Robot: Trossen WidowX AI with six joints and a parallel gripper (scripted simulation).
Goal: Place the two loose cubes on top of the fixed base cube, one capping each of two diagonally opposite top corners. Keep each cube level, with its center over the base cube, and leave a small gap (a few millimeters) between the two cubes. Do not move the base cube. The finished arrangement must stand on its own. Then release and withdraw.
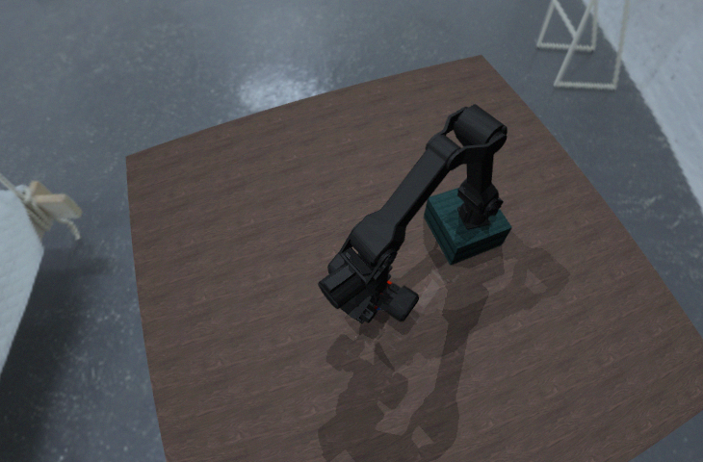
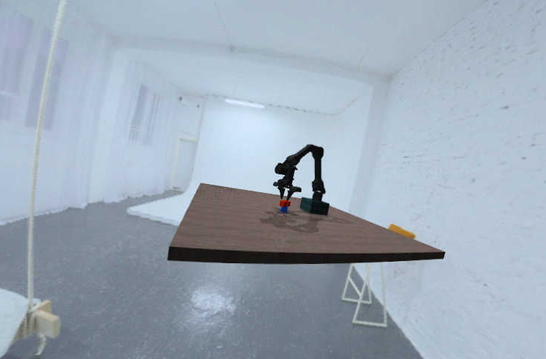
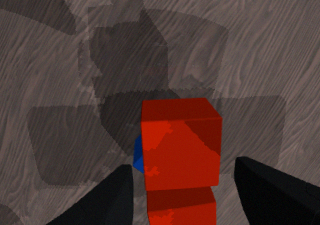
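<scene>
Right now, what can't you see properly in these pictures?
- Blue base cube: wrist view, mostly hidden behind the red cubes.
- Gap between the two red cubes: cannot be judged in any view.
- Stack: exterior view, too small for detail.
- Cubes: top view, covered by the gripper.

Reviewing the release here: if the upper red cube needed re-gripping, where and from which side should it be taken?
From straight above, on its two opposite vertical side faces. The upper red cube sits level atop the stack over the blue base cube, and the open gripper already has one finger on each side, apart from it. Its top is free; faces are flat and parallel.
</scene>
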